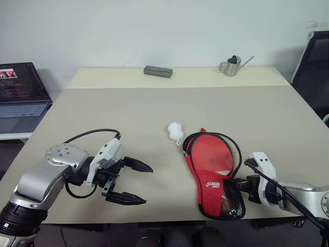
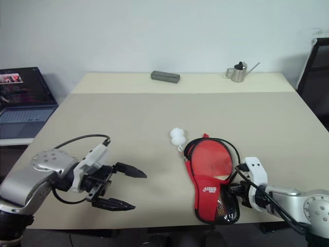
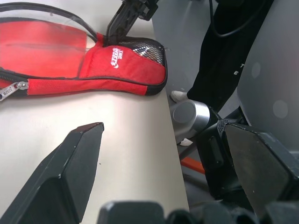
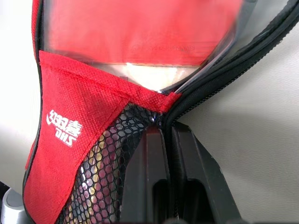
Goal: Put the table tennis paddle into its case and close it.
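Observation:
The red case (image 1: 211,180) lies near the table's front edge on the right, its black zipper edge gaping around the round end. The table tennis paddle (image 1: 212,154) rests inside it, red face up, and its handle shows through the black mesh (image 4: 100,177). My right gripper (image 1: 237,184) is shut on the case's zipper edge beside the mesh; the right wrist view has its fingers (image 4: 149,182) pinching the black edge. A white pom-pom (image 1: 175,130) lies just beyond the case. My left gripper (image 1: 148,184) stands open to the left of the case, apart from it and holding nothing.
At the table's far edge lie a grey box (image 1: 158,71) and a small metal watering can (image 1: 234,66). A laptop (image 1: 20,92) sits on a side surface at the left. A black chair (image 1: 314,67) stands at the right. The case lies close to the table's front edge (image 1: 169,223).

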Motion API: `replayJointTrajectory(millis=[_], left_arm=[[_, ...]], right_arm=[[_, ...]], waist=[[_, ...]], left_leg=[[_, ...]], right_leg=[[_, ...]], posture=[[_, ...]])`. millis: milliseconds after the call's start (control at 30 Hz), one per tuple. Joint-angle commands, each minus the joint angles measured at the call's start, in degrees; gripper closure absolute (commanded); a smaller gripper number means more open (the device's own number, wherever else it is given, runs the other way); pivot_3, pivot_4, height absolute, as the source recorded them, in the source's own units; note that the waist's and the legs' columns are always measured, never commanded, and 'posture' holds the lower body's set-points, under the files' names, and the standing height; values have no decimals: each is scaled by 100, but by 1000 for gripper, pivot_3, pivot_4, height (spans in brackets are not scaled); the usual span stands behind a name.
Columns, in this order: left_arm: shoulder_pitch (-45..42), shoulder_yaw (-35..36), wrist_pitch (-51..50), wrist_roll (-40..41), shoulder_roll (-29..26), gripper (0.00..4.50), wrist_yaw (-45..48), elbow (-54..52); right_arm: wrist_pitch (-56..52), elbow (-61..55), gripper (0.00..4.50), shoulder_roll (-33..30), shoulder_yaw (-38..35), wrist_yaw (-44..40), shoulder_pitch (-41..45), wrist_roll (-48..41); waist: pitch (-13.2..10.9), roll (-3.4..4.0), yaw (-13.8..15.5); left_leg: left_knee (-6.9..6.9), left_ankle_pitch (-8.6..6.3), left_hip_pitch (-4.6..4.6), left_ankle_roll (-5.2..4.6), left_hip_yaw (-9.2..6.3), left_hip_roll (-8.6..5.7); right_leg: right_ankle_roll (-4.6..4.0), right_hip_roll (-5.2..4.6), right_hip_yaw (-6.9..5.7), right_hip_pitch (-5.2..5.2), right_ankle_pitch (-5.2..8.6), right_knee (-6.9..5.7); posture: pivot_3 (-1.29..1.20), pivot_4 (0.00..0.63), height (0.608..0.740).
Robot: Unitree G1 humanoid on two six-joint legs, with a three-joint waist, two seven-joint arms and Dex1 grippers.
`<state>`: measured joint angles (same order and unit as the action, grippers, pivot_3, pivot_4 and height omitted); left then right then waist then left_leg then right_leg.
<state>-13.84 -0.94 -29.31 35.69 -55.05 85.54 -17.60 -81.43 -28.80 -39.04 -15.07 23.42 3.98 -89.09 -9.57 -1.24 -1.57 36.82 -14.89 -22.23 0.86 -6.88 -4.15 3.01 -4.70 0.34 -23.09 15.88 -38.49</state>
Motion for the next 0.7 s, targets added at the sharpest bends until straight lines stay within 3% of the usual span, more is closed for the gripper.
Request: replayJointTrajectory(millis=[33,133,333,600,700], left_arm=[[-21,34,113,-17,-55,0,71,-28],[-7,34,119,-34,-39,0,48,-32],[-12,69,122,-43,2,0,-39,30],[0,83,122,-41,37,0,-169,41],[17,103,131,-43,33,0,-199,52]], right_arm=[[480,10,3970,-212,347,404,-28,-559],[937,-60,3098,-351,434,441,-2,-835],[1362,-497,1132,-810,166,-806,-36,-340],[2377,-871,1132,-1880,0,-4020,-1074,2044],[2341,-861,1132,-1938,10,-4407,-1335,2136]], waist=[[-1,-1,-5],[-3,-2,-24],[-8,-2,-20],[-10,-4,-3],[-11,-5,-7]], left_leg=[[0,0,0,0,0,0],[0,0,0,0,3,1],[1,0,-1,0,4,3],[5,-1,-6,-2,2,3],[6,-1,-9,-2,-2,7]], right_leg=[[0,0,0,0,0,0],[0,0,2,-1,0,-1],[1,6,2,-2,0,0],[3,8,-23,-2,1,4],[2,7,-35,0,0,7]], posture=[[0,150,740],[0,150,740],[0,150,740],[0,150,740],[0,150,740]])
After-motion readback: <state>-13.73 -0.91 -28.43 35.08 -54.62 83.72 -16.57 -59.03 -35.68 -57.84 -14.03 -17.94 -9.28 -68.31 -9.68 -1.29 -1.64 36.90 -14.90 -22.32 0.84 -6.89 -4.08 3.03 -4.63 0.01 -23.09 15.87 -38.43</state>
